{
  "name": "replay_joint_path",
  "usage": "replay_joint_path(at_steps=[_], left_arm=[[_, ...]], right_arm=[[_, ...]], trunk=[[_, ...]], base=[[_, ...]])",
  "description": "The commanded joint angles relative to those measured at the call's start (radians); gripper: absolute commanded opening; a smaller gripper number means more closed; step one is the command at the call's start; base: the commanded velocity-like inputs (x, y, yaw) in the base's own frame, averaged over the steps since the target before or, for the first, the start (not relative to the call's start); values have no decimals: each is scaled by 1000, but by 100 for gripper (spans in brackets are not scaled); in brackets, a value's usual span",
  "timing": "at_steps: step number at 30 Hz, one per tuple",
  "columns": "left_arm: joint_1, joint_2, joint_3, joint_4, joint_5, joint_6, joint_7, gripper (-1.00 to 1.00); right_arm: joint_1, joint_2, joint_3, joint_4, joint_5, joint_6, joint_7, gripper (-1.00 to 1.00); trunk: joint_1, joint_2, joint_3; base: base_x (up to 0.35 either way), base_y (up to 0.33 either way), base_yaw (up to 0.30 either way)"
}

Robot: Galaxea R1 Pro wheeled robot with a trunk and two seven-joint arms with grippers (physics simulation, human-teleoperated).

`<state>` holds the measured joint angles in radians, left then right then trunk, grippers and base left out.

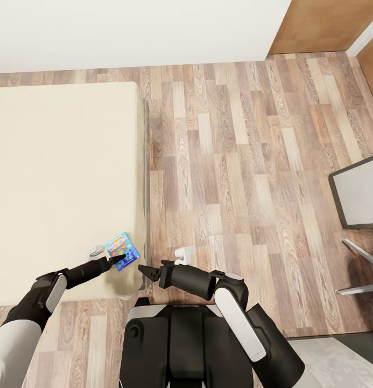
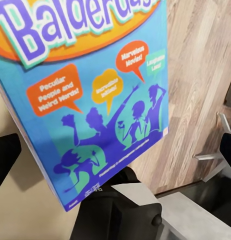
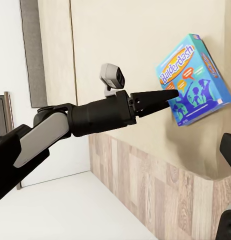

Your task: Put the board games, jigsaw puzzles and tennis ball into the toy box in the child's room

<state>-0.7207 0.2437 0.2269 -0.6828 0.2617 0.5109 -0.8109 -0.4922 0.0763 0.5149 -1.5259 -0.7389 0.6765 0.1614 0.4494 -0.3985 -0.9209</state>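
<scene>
Left fingers [image 1: 117, 260] open at blue board game [image 1: 122, 251] above the bed [image 1: 62, 178] corner; right fingers' gap untellable.

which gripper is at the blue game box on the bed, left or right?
The left gripper: its black fingertips reach the blue Balderdash game box near the cream bed's corner. The right gripper hangs off the bed edge, over the floor.
</scene>
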Motion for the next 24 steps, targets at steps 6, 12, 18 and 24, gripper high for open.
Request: replay_joint_path(at_steps=[6, 12, 18, 24], left_arm=[[0, 0, 0, 0, 5, 8, -3, 100], [0, 0, 0, 0, 5, 8, -4, 100], [0, 0, 0, 0, 5, 8, -4, 100], [0, 2, -1, 0, 5, 8, -3, 100]], right_arm=[[0, 0, -1, 0, 1, 5, 3, 100], [0, 0, -1, -1, 1, 5, 3, 100], [0, 0, -1, 0, 1, 5, 3, 100], [0, 0, -1, 0, 1, 5, 3, 100]], trunk=[[1, -1, -1], [1, -1, -1], [1, -1, -1], [1, -1, -1]], base=[[0, 0, 0], [0, 0, 0], [0, 0, 0], [0, 0, 0]])
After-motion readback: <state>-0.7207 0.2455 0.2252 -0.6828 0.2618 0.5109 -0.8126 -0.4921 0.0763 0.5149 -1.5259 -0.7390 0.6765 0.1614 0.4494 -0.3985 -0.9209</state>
